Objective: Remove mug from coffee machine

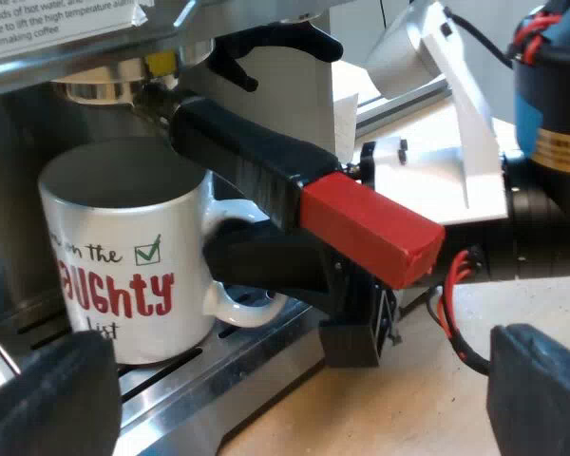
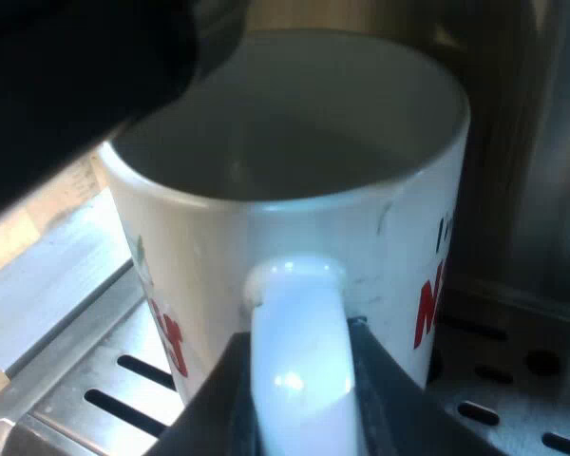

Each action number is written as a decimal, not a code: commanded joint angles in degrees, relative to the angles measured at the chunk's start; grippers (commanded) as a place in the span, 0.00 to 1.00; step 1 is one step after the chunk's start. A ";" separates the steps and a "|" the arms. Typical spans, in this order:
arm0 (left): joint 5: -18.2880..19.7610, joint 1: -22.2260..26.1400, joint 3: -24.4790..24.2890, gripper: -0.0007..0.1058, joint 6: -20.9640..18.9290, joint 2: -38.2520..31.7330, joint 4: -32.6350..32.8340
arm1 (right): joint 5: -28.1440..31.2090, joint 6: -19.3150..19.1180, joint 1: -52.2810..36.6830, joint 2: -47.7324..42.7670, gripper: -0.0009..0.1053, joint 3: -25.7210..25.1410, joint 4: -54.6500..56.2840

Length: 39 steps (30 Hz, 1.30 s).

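Note:
A white mug [image 1: 123, 256] with red lettering and a green tick stands on the espresso machine's slotted drip tray [image 1: 228, 370], under the locked-in metal holder. The holder's dark handle with its red end [image 1: 370, 228] juts out over the mug's handle. My right gripper [image 1: 256, 275] reaches in beneath that red end. In the right wrist view its two black fingers press against both sides of the mug's handle [image 2: 299, 304], so my right gripper [image 2: 299, 399] is shut on it. The mug [image 2: 294, 218] looks empty inside. My left gripper [image 1: 299, 399] hangs back from the tray, open, holding nothing.
The holder's handle [image 2: 76, 85] passes close above the mug's rim. The machine's steel front [image 2: 522, 190] stands just behind the mug. A wooden tabletop [image 1: 408, 399] lies beside the tray, with my right arm's white and black parts [image 1: 456, 123] over it.

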 commanded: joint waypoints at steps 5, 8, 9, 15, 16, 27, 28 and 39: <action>1.97 -0.14 -0.28 0.75 -0.08 -0.09 -1.12 | 5.71 -0.75 2.04 -3.61 0.01 -0.49 3.74; 3.09 -0.26 -0.28 0.75 -0.20 -0.09 -1.12 | 7.00 -0.75 2.42 -5.25 0.01 -0.49 7.63; 3.09 -0.45 -0.28 0.75 -0.20 -0.09 -1.12 | 7.03 -0.75 2.52 -6.09 0.01 -0.49 8.88; 3.84 -1.67 -0.38 0.75 -0.20 -0.09 -1.12 | 7.01 0.17 2.50 -10.11 0.01 -0.33 15.39; 3.84 -1.84 -0.38 0.75 -0.20 -0.09 -1.12 | 7.01 0.78 2.77 -12.10 0.01 -0.09 18.44; 3.99 -5.65 -0.38 0.75 -0.20 -0.09 -1.12 | 11.77 2.75 6.03 -22.73 0.01 7.88 20.64; 4.13 -5.63 -0.38 0.75 -0.20 -0.09 -1.12 | 13.60 2.75 6.83 -24.18 0.01 9.16 20.64; 5.45 -5.63 -0.66 0.75 -1.30 -0.09 -1.12 | 18.70 3.92 12.91 -36.92 0.01 13.93 25.91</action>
